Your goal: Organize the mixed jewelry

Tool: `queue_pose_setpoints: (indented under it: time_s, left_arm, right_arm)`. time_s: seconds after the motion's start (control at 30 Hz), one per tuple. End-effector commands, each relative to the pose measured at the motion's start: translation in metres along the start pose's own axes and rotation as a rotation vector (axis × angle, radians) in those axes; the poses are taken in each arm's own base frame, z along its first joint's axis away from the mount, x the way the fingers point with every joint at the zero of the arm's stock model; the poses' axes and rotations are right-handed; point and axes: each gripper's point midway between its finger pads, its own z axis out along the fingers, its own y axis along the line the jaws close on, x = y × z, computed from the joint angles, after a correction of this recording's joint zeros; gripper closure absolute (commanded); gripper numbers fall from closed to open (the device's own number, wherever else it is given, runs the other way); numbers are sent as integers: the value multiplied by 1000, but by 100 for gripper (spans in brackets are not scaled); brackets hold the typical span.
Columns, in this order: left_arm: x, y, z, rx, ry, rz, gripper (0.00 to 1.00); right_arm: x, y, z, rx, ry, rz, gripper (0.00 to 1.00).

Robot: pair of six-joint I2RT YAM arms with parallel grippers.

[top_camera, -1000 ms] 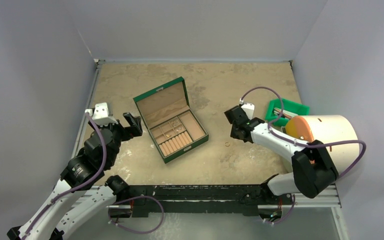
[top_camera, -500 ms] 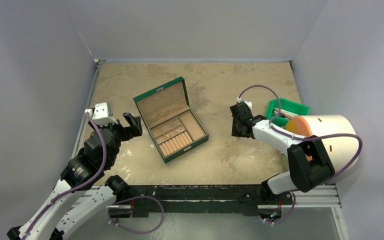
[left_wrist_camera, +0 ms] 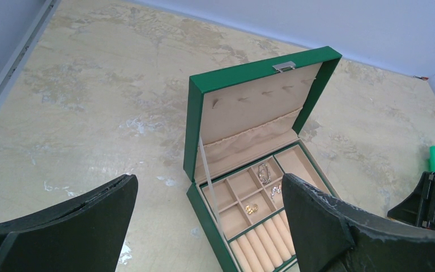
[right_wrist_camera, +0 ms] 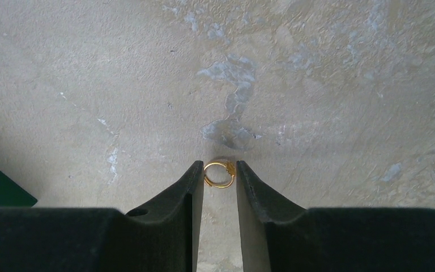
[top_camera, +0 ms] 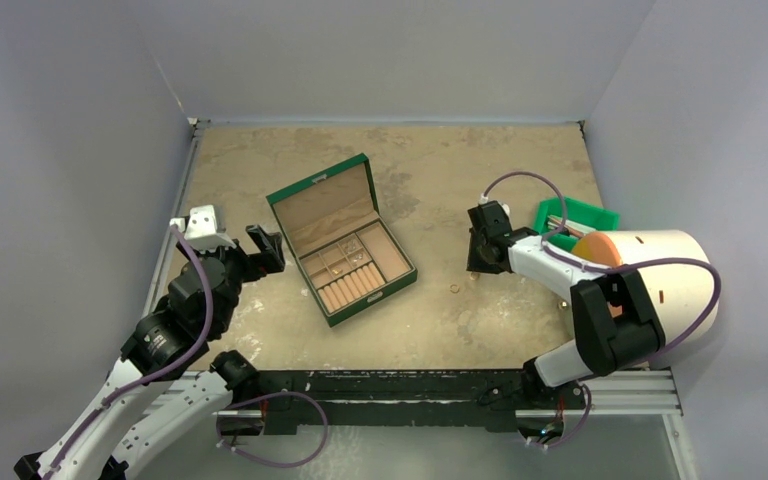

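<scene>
A small gold ring [right_wrist_camera: 218,186] lies on the table between my right gripper's [right_wrist_camera: 220,170] fingertips, not yet gripped; the jaws stand narrow around it. In the top view that gripper [top_camera: 475,267] points down at the table right of the green box [top_camera: 312,189]. Another small ring [top_camera: 454,288] lies on the table just left of it. The box stands open; its tan compartments hold two silver pieces [left_wrist_camera: 263,171] and a gold piece [left_wrist_camera: 251,208]. My left gripper [left_wrist_camera: 209,226] is open and empty, hovering left of the box, also seen in the top view [top_camera: 260,250].
A green bin [top_camera: 572,215] with metal items stands at the right edge. A large white cylinder with an orange face [top_camera: 650,265] lies beside it, close to the right arm. Grey walls enclose the table on three sides.
My right gripper has moved right and slightly back, away from the loose ring, and has come down over the gold ring. The left arm has not moved.
</scene>
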Motion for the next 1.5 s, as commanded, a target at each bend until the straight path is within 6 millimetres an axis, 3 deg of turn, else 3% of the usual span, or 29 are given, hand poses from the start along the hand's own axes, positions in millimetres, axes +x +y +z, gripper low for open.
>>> queue_pose_setpoints:
  time_s: [0.0, 0.43, 0.8, 1.03, 1.17, 1.3, 1.47]
  left_arm:
    - [-22, -4, -4, 16, -55, -40, 1]
    - [-22, -4, -4, 18, -55, -41, 1]
    - [-22, -4, -5, 15, -56, -42, 2]
    - [-22, -4, -4, 15, -56, -42, 2]
    - [-22, -4, -4, 16, -56, -42, 1]
    - [-21, -5, -4, 20, -53, -43, 1]
    - [-20, -7, -3, 28, -51, -45, 1]
  right_arm:
    - [3, 0, 3, -13, 12, 4, 69]
    - [12, -7, 7, 6, 49, 32, 72]
    - [13, -8, 11, 25, 68, 33, 84]
    - [14, -9, 9, 31, 68, 45, 99]
    - [16, -3, 8, -6, 73, 45, 100]
    - [11, -2, 4, -21, 50, 32, 100]
    - [1, 12, -14, -118, 6, 30, 100]
